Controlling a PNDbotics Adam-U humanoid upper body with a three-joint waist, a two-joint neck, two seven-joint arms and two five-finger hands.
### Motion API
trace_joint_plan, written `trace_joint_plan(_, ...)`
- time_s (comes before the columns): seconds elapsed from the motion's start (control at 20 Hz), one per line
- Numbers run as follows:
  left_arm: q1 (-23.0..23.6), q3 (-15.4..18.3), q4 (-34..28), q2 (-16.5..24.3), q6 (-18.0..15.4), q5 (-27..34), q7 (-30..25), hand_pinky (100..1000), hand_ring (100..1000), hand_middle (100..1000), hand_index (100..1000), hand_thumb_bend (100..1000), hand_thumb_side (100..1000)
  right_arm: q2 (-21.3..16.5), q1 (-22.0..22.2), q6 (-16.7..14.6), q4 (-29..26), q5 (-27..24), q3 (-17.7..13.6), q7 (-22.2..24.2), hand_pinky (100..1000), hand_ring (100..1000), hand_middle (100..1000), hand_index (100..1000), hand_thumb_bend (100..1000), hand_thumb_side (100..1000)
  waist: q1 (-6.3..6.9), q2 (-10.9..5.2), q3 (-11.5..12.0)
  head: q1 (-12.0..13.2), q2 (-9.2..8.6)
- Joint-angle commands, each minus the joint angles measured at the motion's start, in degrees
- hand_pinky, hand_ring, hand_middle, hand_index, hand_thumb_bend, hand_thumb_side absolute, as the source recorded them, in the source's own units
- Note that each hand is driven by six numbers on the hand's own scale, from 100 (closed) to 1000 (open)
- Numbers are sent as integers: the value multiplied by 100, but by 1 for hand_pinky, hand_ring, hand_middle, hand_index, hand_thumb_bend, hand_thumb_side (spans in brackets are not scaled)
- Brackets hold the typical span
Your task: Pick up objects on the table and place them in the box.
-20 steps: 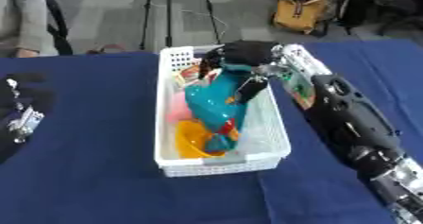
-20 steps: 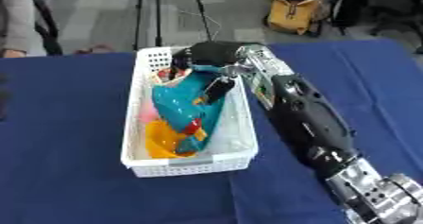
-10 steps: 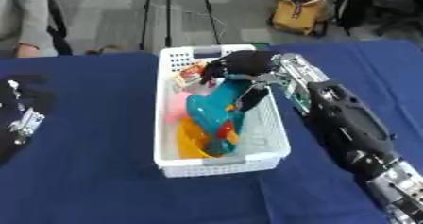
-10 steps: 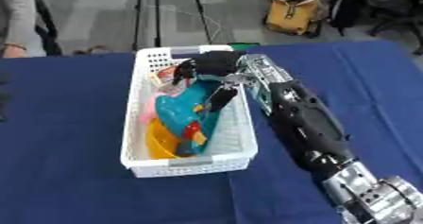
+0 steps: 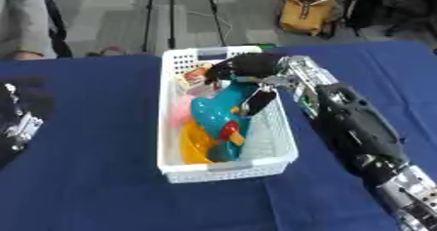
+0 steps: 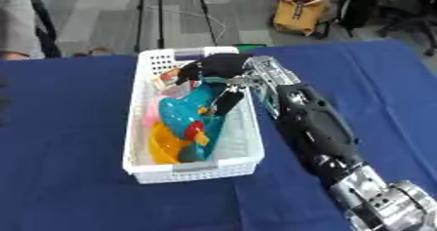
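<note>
Box point(image 5: 269, 159): white lattice basket, seen at centre of the blue table point(image 5: 94, 186), loaded with a teal toy point(image 5: 215, 115) with a red-and-yellow part, a yellow item point(image 5: 194, 144) at 7 o'clock of it, pink at 9 o'clock. Right hand point(image 5: 245, 68) is seen over the box's 12 o'clock end, shifted slightly lower than a second ago, with fingers point(image 6: 224, 103) now spread open; nothing is gripped. Left hand point(image 5: 19, 123) is shown only in the left eye view, at the 9 o'clock edge; its finger state cannot be determined.
</note>
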Motion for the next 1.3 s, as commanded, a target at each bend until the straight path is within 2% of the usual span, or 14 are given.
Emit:
trace_joint_plan(0.05, -64, 27, -89, 68, -5, 17, -13, 480, 695, 757, 831, 550, 850, -42, -131, -641, 69, -247, -26, 935, 870, 915, 918, 952, 664, 550, 3, -110, 16, -26, -61)
trace_joint_plan(0.35, -51, 33, -85, 82, -4, 12, -15, 480, 696, 757, 830, 551, 849, -177, -247, -872, -63, -909, 126, 2208, 887, 934, 919, 952, 651, 515, -12, -134, 17, -44, -48)
trace_joint_plan(0.6, -27, 43, -68, 110, -5, 1, -13, 480, 696, 757, 831, 550, 849, -427, -342, -971, -396, -1537, 399, 2829, 886, 935, 914, 950, 642, 514, -64, -164, -22, -21, -51)
trace_joint_plan(0.8, -15, 49, -60, 121, -8, -4, -6, 479, 696, 757, 831, 550, 849, -580, -319, -943, -604, -1845, 470, 2964, 885, 935, 911, 948, 640, 516, -84, -174, -64, -7, -57)
trace_joint_plan(1.25, 0, 64, -61, 126, -4, -6, 10, 479, 696, 757, 831, 550, 848, -702, -247, -879, -787, -2073, 516, 2973, 875, 930, 901, 942, 632, 521, -73, -178, -113, 12, -73)
trace_joint_plan(1.3, -1, 64, -62, 123, -4, -6, 11, 478, 697, 757, 831, 550, 849, -698, -233, -851, -797, -2119, 498, 2967, 845, 905, 878, 928, 617, 518, -66, -177, -124, 10, -75)
